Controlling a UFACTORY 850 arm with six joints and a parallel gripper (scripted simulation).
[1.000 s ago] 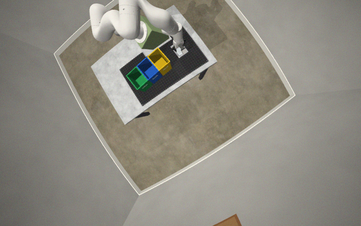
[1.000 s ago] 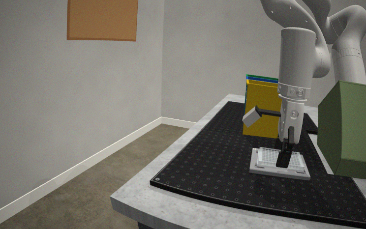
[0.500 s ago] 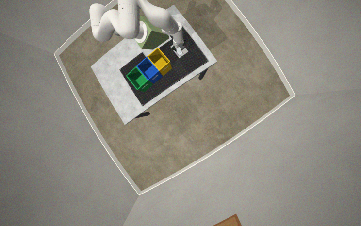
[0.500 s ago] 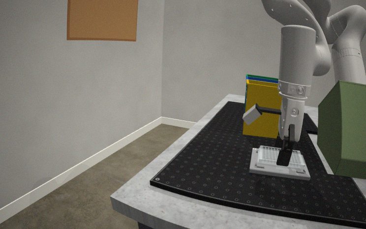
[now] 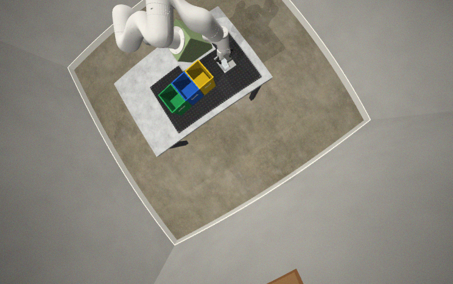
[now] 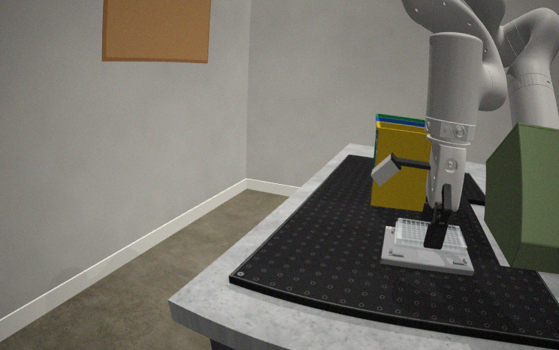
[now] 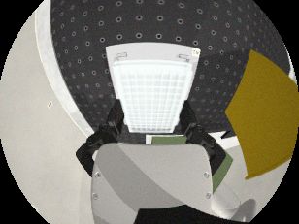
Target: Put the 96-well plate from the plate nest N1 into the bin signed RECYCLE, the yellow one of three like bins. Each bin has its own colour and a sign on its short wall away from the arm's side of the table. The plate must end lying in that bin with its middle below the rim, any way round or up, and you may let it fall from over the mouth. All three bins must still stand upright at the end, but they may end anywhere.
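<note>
The clear 96-well plate (image 6: 424,233) is held just above the grey plate nest (image 6: 427,251) on the black mat; it also shows in the wrist view (image 7: 152,92) and from above (image 5: 226,63). My gripper (image 6: 437,230) stands straight down over the plate and is shut on it, one finger on each long side, as the wrist view (image 7: 153,126) shows. The plate has been lifted a little out of the nest. The yellow bin (image 5: 199,77) stands upright to the left of the nest, also seen in the exterior view (image 6: 397,164) and at the right of the wrist view (image 7: 264,112).
A blue bin (image 5: 187,88) and a green bin (image 5: 173,99) stand in a row with the yellow one. A tall green block (image 6: 524,197) at the arm's base stands close to the nest. The table edge (image 6: 247,309) lies beyond the mat.
</note>
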